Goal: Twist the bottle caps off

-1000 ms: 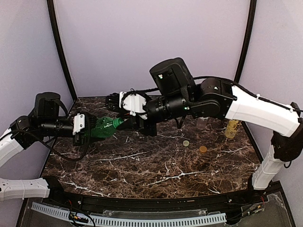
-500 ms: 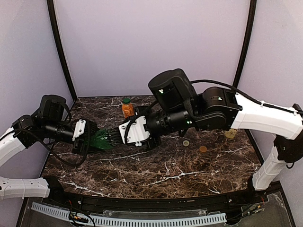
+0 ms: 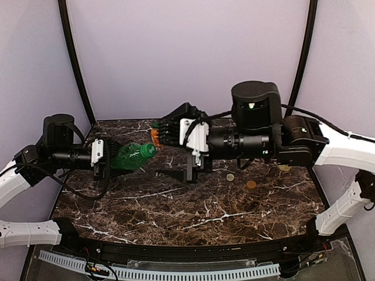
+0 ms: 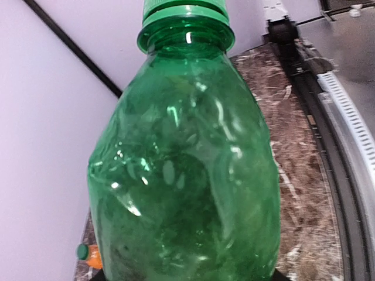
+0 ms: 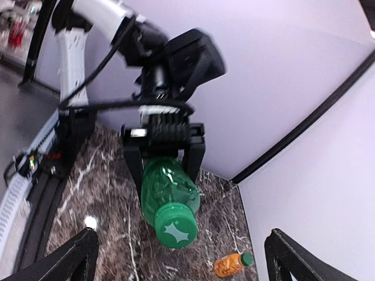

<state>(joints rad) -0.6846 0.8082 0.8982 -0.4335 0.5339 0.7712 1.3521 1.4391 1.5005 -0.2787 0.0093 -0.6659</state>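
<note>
My left gripper [image 3: 110,159] is shut on the body of the green bottle [image 3: 130,157], holding it level above the table with its neck pointing right. The green cap [image 5: 174,229] is still on the neck. My right gripper [image 3: 179,149] hangs just right of the cap with its jaws spread wide, and nothing sits between them. The short orange bottle [image 5: 230,264] stands at the back, partly hidden behind the right gripper in the top view. A pale yellow bottle [image 3: 285,167] peeks out beneath the right arm. In the left wrist view the green bottle [image 4: 184,175] fills the frame.
Two loose caps, one pale [image 3: 230,177] and one orange [image 3: 251,184], lie on the marble table [image 3: 176,211] right of centre. The right arm spans the back right of the table. Purple walls close in the back and sides.
The right gripper opened off the green cap and drew back to the right. The left gripper lifted the bottle slightly, and the orange bottle is now half hidden behind the right gripper.
</note>
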